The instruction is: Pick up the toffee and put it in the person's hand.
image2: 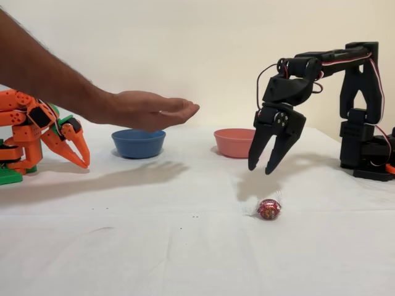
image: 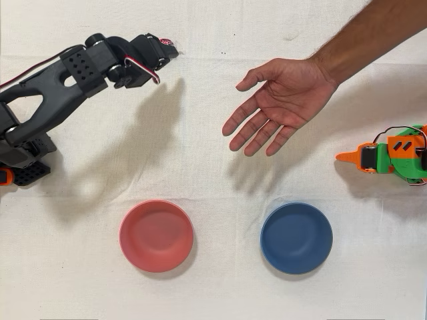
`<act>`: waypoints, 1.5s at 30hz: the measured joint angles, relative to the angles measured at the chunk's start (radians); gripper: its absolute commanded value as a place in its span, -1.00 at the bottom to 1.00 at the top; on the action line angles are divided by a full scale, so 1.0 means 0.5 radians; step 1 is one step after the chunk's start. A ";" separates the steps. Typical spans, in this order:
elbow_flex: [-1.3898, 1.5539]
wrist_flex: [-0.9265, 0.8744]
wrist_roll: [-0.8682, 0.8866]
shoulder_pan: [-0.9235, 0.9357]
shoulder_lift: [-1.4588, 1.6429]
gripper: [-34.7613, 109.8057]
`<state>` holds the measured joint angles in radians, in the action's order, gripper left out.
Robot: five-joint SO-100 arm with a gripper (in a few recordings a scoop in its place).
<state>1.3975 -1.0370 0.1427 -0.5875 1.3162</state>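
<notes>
The toffee [image2: 269, 209], a tiny sweet in a shiny red-magenta wrapper, lies on the white cloth in the fixed view. In the overhead view the toffee [image: 171, 45] peeks out at the tip of the black arm, near the far edge. My gripper [image2: 260, 170] hangs open a little above the sweet, fingers pointing down, nothing between them. From above, the gripper [image: 167, 51] sits at the upper left. The person's hand [image: 280, 100] is held open, palm up, to the right of centre and above the table. In the fixed view the hand [image2: 148, 110] hovers at the left.
A red bowl [image: 156, 235] and a blue bowl [image: 296, 238] stand near the front edge in the overhead view. In the fixed view the red bowl [image2: 234, 143] and blue bowl [image2: 138, 143] sit behind the gripper and hand. The idle orange arm [image: 393, 157] rests at the right.
</notes>
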 measured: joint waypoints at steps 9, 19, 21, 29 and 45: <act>-0.135 -0.037 -0.018 -0.092 -0.196 -0.25; -0.233 -0.009 0.083 -0.156 -0.377 -0.24; -0.267 -0.009 0.104 -0.166 -0.417 -0.24; -0.371 0.031 0.147 -0.190 -0.518 -0.23; -0.374 0.089 0.307 -0.239 -0.632 -0.23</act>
<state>1.2103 -0.9925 0.2961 -0.7072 1.0002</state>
